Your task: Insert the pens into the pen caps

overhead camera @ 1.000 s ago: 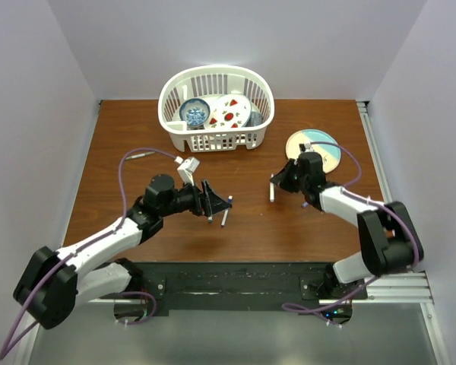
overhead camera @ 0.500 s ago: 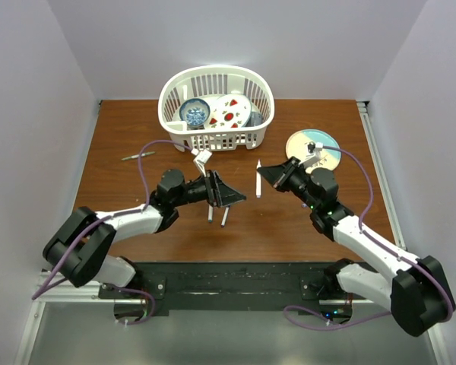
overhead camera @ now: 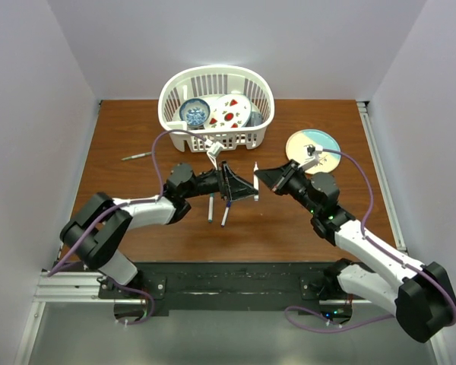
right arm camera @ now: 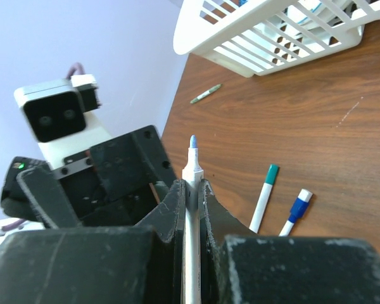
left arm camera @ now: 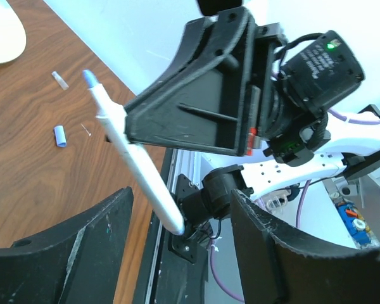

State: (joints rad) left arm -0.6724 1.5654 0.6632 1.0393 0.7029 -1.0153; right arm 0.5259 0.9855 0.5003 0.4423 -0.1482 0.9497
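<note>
My right gripper (right arm camera: 191, 183) is shut on a white pen (right arm camera: 191, 166) with a bare blue tip pointing away from it, held above the table; the gripper also shows in the top view (overhead camera: 263, 177). My left gripper (overhead camera: 245, 190) faces it at mid-table, open and empty. In the left wrist view the left gripper (left arm camera: 180, 209) has wide jaws, and the held pen (left arm camera: 136, 168) runs down between them without touching. A blue pen cap (left arm camera: 59, 135) and a pale small cap (left arm camera: 59, 80) lie on the wood. Two capped pens, green (right arm camera: 264, 196) and blue (right arm camera: 294, 212), lie below.
A white basket (overhead camera: 216, 139) with dishes stands at the back centre. A round plate (overhead camera: 319, 144) lies at the back right. A thin grey pen (overhead camera: 137, 157) lies at the back left. The two capped pens lie just under the left gripper (overhead camera: 217, 211).
The right gripper lifted the white pen and carried it left to mid-table. The left gripper swung right, and the two grippers now face each other closely.
</note>
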